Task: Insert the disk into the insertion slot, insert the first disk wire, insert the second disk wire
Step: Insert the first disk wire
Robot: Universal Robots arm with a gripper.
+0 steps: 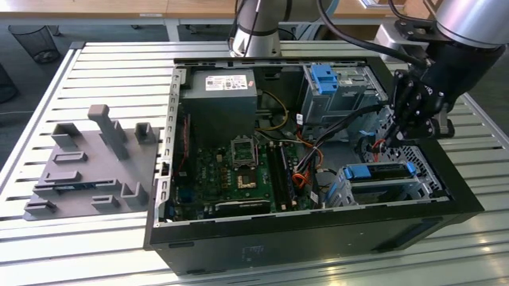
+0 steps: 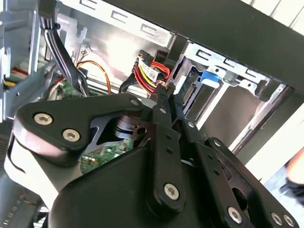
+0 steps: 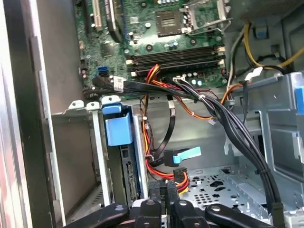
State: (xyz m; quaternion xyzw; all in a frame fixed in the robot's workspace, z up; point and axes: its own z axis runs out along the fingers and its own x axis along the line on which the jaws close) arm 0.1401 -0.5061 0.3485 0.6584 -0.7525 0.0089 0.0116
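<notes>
Now | disk [image 1: 380, 171] sits in insertion slot [image 1: 430, 176] | claw [image 3: 163, 187] just beside slot's mouth, pinched shut on disk wire [image 3: 180, 179] | I'd square its plug to the disk's port, push slowly, keep black cable bundle [image 3: 237, 137] clear

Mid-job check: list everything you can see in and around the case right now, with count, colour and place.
PC case: one, black, open, on the slatted table.
disk: one, blue-framed, seated in the insertion slot.
insertion slot: one, silver, case corner at the exterior view's lower right.
tall bay: one, grey with blue tab, beyond the slot.
disk wire: one, red-yellow-black, plug beside the disk.
blue-tabbed cable: one, black, loose near the disk.
motherboard: one, green, case floor.
fixture: one, grey, the exterior view's left.
gripper: one, black, shut on the disk wire's plug.
</notes>
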